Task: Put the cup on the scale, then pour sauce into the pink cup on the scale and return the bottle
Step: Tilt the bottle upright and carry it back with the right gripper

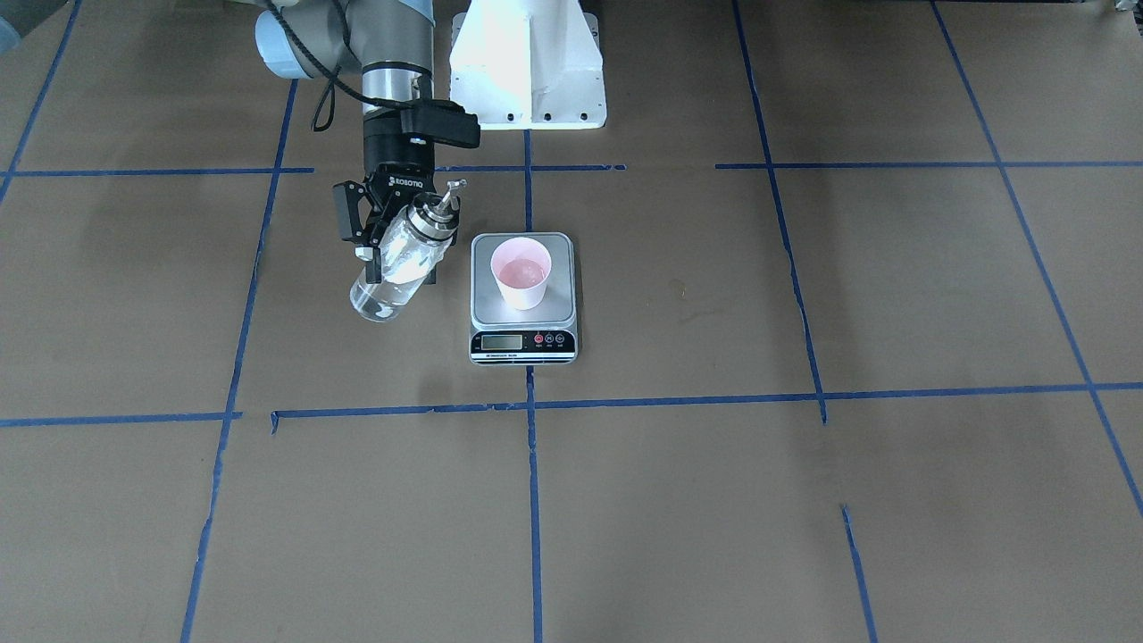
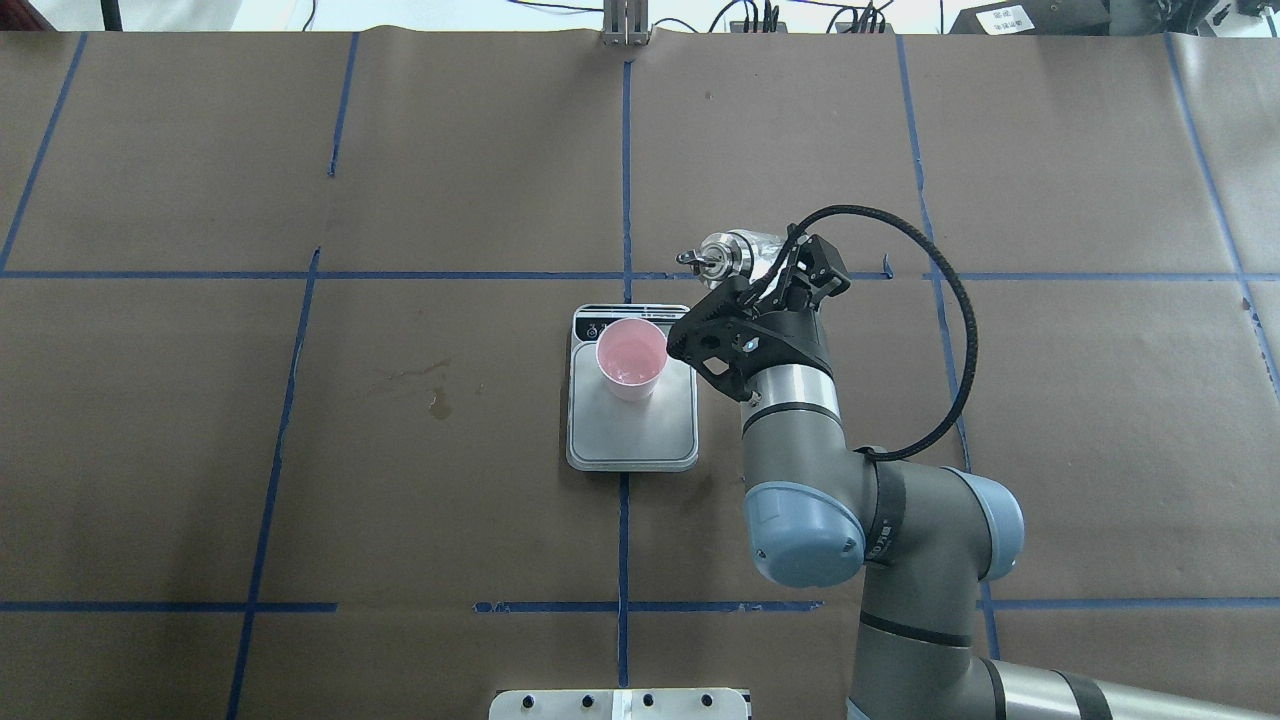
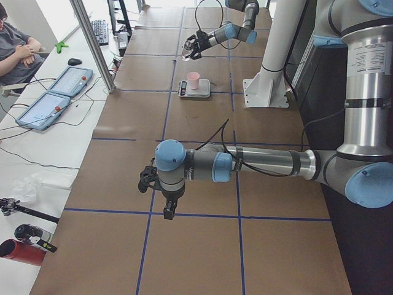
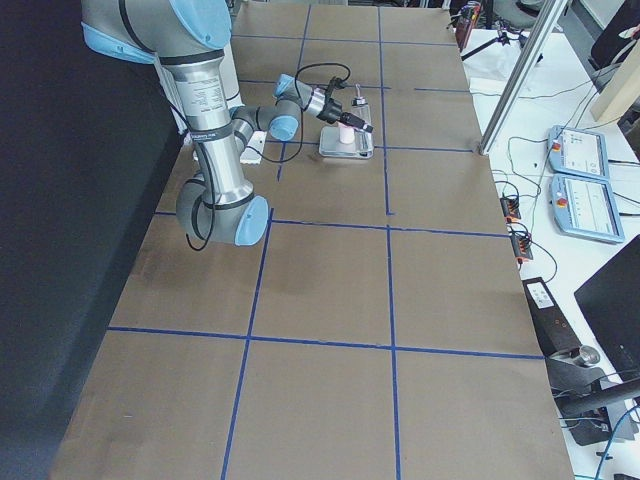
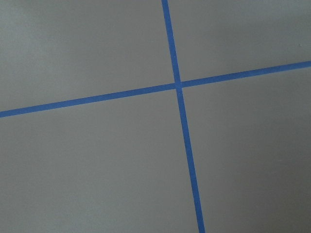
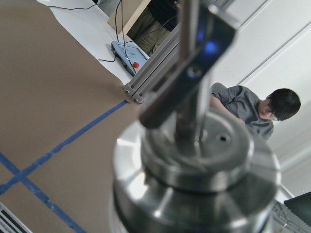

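The pink cup (image 1: 521,272) stands upright on the scale (image 1: 487,308), toward its display end, with a little clear liquid in it. It also shows in the overhead view (image 2: 631,358) on the silver platform (image 2: 630,440). My right gripper (image 1: 393,250) is shut on the clear glass bottle (image 1: 399,265) and holds it tilted in the air beside the scale. The spout (image 1: 454,187) points up and toward the scale but is not over the cup. The right wrist view shows the silver cap (image 6: 194,179) up close. My left gripper (image 3: 148,179) shows only in the exterior left view, so I cannot tell its state.
The white robot pedestal (image 1: 527,62) stands just behind the scale. My left arm (image 3: 245,163) reaches low over the table far from the scale. A small stain (image 2: 437,403) marks the brown paper left of the scale. An operator (image 3: 18,49) sits at a side bench.
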Available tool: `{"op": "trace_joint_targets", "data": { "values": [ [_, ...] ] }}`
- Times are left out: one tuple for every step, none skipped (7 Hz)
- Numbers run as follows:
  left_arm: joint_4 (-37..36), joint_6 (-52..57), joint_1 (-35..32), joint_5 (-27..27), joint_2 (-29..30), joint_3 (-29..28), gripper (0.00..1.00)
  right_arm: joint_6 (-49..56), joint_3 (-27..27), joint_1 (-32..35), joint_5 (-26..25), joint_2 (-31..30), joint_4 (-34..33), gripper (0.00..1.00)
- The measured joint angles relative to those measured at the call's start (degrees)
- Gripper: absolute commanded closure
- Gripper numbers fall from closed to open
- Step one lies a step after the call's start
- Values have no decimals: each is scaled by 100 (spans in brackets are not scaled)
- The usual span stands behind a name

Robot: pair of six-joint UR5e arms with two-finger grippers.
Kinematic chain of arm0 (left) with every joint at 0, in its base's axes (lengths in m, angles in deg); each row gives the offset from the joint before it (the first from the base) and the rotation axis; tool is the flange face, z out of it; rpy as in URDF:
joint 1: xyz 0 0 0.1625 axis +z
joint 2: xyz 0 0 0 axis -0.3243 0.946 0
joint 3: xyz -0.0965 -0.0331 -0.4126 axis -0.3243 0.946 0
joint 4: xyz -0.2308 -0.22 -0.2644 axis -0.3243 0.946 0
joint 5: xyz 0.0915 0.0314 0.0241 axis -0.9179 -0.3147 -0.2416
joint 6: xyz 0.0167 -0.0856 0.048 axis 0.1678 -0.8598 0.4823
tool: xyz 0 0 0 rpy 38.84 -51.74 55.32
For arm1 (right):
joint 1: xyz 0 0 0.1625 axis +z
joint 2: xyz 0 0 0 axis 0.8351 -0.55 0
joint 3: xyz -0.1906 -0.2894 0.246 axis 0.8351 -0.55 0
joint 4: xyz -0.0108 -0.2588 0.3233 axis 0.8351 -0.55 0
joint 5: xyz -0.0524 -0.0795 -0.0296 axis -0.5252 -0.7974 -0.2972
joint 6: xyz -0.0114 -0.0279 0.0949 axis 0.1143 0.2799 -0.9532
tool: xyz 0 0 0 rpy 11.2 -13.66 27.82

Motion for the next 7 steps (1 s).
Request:
{"op": "trace_joint_targets", "data": {
  "values": [
    [-2,0,0,0,5,4,0,-911,88,101,496,-96,182,100],
    [-3,0,0,0,9,6,0,-1642,126,189,902,-371,647,100],
    [-3,0,0,0,11,10,0,-1974,134,250,1086,-833,1322,100],
    [-3,0,0,0,13,17,0,-2139,133,300,1148,-1344,1931,100],
    [-3,0,0,0,13,27,0,-2344,125,333,1156,-1757,2257,100],
    [-3,0,0,0,13,39,0,-2574,114,347,1152,-2040,2378,100],
    [-3,0,0,0,13,46,0,-2709,67,351,1144,-2286,2563,100]
  ]
}}
